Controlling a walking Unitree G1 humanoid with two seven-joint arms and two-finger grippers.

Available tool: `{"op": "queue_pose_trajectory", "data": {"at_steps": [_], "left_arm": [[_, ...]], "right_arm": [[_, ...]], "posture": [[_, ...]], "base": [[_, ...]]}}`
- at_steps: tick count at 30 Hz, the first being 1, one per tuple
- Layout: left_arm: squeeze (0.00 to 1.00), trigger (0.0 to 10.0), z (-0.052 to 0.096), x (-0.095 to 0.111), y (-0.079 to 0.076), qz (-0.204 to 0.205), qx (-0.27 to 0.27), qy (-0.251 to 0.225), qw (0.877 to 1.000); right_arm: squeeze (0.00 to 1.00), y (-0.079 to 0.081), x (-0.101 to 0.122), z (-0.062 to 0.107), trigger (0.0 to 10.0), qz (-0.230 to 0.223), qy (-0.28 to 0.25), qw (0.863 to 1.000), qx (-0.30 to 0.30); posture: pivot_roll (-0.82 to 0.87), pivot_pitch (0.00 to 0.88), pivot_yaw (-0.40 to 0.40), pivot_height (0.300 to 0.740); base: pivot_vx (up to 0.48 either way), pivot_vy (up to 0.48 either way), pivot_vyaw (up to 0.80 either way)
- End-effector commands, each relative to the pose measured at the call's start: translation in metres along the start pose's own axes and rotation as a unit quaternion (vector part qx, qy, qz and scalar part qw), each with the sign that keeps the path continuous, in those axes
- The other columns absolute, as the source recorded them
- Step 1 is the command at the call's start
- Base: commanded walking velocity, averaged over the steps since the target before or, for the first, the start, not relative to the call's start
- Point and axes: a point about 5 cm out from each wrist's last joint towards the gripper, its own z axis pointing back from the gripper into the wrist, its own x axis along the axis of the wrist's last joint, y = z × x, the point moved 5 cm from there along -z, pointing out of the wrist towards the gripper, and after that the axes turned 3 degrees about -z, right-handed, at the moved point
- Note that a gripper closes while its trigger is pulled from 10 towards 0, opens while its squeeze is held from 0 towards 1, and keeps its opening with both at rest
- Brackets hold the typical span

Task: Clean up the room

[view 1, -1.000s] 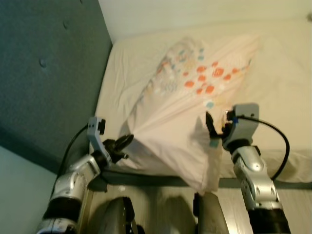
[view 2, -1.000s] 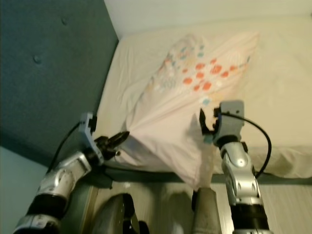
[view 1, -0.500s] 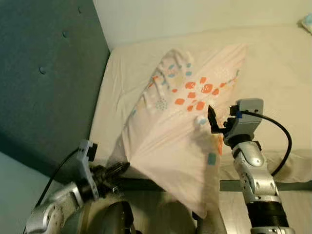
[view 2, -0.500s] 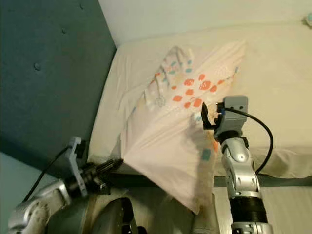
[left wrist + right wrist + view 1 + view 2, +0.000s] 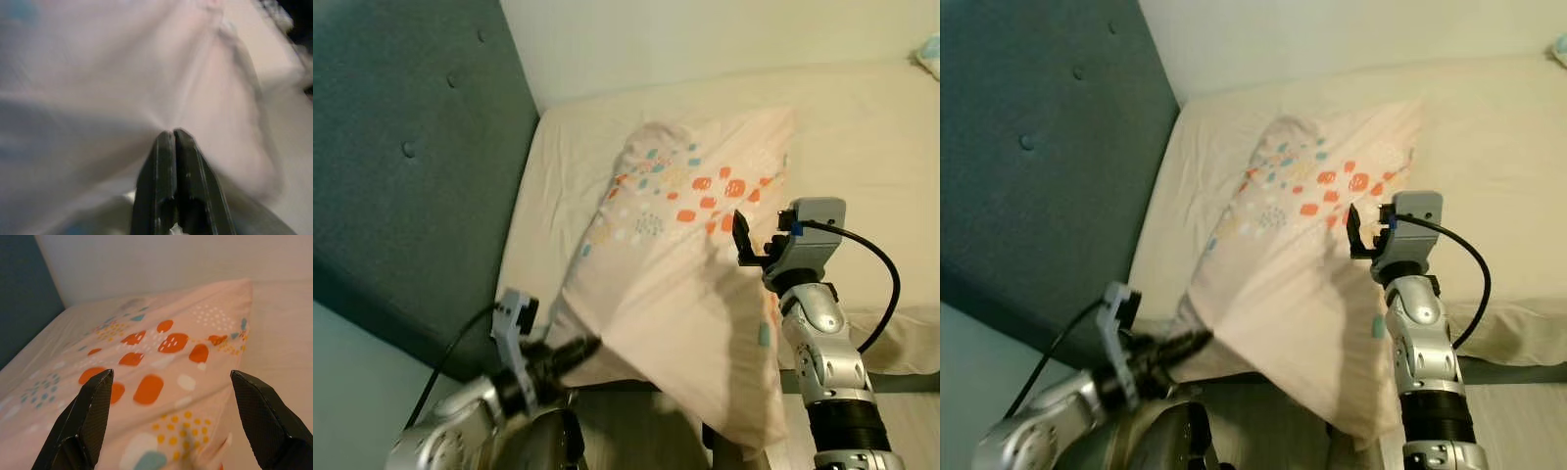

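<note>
At our far left stands the dark teal padded headboard (image 5: 411, 166), running along the left edge of the cream-sheeted bed (image 5: 871, 127). Our left gripper (image 5: 592, 347) sits low by the bed's near edge, its fingers (image 5: 173, 147) clenched on a pinched corner of the pale pink pillow with orange and teal spots (image 5: 685, 255); the cloth pulls to a point at the fingertips. The pillow stretches from that corner up and across the mattress, its far corner lying on the sheet toward the pale wall (image 5: 705, 39), its lower part hanging past the bed's near edge. To the right, our right gripper (image 5: 736, 227) hovers at the pillow's right edge, fingers (image 5: 93, 406) spread wide and released over the spotted fabric. Beyond it, bare sheet stretches toward the right.
</note>
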Motion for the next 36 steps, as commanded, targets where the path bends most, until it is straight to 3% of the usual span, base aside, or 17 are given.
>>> {"op": "queue_pose_trajectory", "data": {"at_steps": [1,5,8,14,17,18,20,22,29,33,36], "left_arm": [[1.0,10.0,0.01,0.001,0.024,-0.011,0.06,-0.003,0.998],[1.0,10.0,0.01,0.018,0.041,-0.009,0.084,-0.022,0.996],[1.0,10.0,0.004,0.051,0.063,-0.01,0.095,-0.061,0.994],[1.0,10.0,0.002,0.055,0.068,-0.016,0.107,-0.071,0.992],[1.0,10.0,0.001,0.065,0.088,-0.041,0.149,-0.074,0.985],[0.0,10.0,-0.01,0.049,0.091,-0.062,0.168,-0.042,0.983],[0.0,10.0,-0.01,0.049,0.091,-0.062,0.168,-0.042,0.983],[0.0,10.0,-0.03,0.018,0.088,-0.088,0.18,0.008,0.98],[0.0,10.0,-0.056,-0.013,0.078,-0.081,0.16,0.054,0.982],[0.0,10.0,-0.058,-0.017,0.078,-0.083,0.154,0.068,0.982],[0.0,10.0,-0.065,-0.001,0.085,-0.1,0.17,0.051,0.979]], "right_arm": [[0.0,0.0,-0.01,0.003,10.0,-0.004,0.015,1.0,-0.005],[0.0,-0.004,-0.018,0.005,10.0,0.001,0.036,0.999,-0.013],[0.0,-0.007,-0.046,0.01,10.0,0.025,0.11,0.993,-0.019],[0.0,-0.008,-0.051,0.012,10.0,0.032,0.122,0.992,-0.021],[0.0,0.0,-0.065,0.019,10.0,0.021,0.149,0.989,-0.008],[0.0,0.002,-0.072,0.023,10.0,0.019,0.159,0.987,-0.015],[0.0,0.002,-0.072,0.023,10.0,0.019,0.159,0.987,-0.015],[0.0,0.003,-0.077,0.026,10.0,0.01,0.158,0.987,-0.033],[0.0,-0.002,-0.072,0.023,10.0,0.011,0.148,0.988,-0.042],[0.0,-0.003,-0.071,0.024,10.0,0.013,0.147,0.988,-0.043],[0.0,-0.009,-0.066,0.024,10.0,0.028,0.138,0.989,-0.052]], "posture": [[-0.09,0.175,0.138,0.598],[-0.1,0.167,0.14,0.598],[-0.11,0.158,0.143,0.598],[-0.11,0.153,0.145,0.598],[-0.12,0.149,0.146,0.598],[-0.12,0.117,0.129,0.593],[-0.12,0.117,0.129,0.593],[-0.12,0.113,0.123,0.584],[-0.14,0.127,0.135,0.559],[-0.14,0.127,0.135,0.549],[-0.15,0.146,0.143,0.54]], "base": [[0.0,0.0,0.0],[0.0,0.0,0.0],[0.0,0.0,0.0],[0.0,0.0,0.0],[0.0,0.0,0.0],[0.0,0.0,0.0],[0.0,0.0,0.0],[0.0,0.0,0.0],[0.0,0.0,0.0],[0.0,0.0,0.0],[0.0,0.0,0.0]]}}
